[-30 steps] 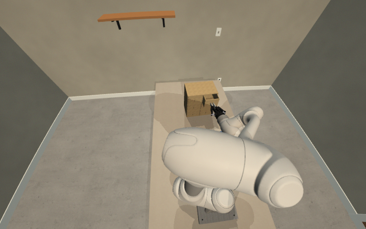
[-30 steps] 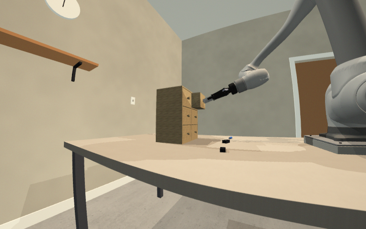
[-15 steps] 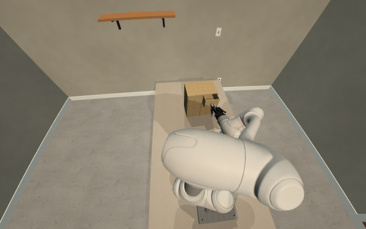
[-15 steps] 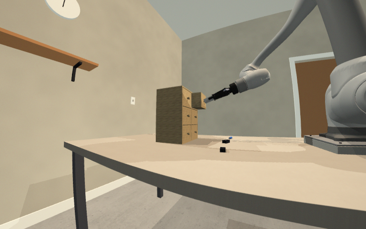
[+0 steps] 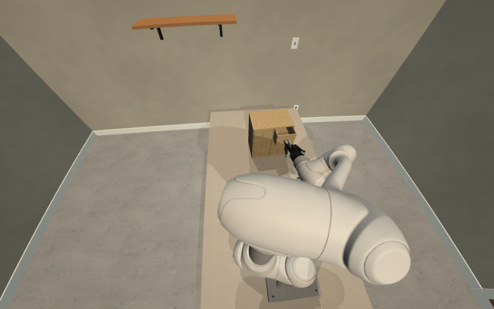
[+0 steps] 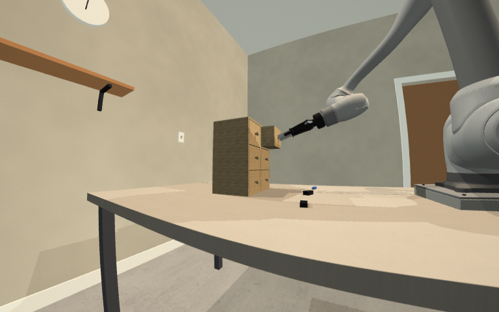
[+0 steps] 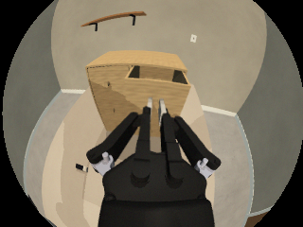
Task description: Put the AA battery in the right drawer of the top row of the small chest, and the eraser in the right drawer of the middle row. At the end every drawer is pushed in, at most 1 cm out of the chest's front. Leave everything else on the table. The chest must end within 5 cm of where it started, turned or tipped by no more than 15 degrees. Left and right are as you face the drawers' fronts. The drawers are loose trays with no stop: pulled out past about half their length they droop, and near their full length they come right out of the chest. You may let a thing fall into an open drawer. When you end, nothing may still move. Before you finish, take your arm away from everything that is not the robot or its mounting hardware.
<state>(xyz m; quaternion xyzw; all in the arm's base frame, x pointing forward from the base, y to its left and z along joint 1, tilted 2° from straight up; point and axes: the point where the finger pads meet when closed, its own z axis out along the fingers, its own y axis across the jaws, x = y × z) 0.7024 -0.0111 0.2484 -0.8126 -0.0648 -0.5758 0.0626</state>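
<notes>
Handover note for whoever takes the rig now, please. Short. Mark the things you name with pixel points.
Gripper (image 5: pixel 287 141) (image 6: pixel 279 137) (image 7: pixel 155 103): closed, apparently on the knob of the top-right drawer (image 5: pixel 290 137) (image 6: pixel 269 136) (image 7: pixel 139 89).
Items: blue piece (image 5: pixel 298 177) (image 6: pixel 314 188) and two black pieces (image 6: pixel 307 192) (image 6: pixel 303 203) on the table; can't tell which are battery and eraser.
Done: top-right drawer out.
Left: load battery; open middle-right drawer (image 6: pixel 264 164), load eraser; push both in, back arm off. Watch for droop.

The open drawer (image 5: pixel 285 136) (image 6: pixel 271 137) (image 7: pixel 158 87) blocks the front; its top is open.
</notes>
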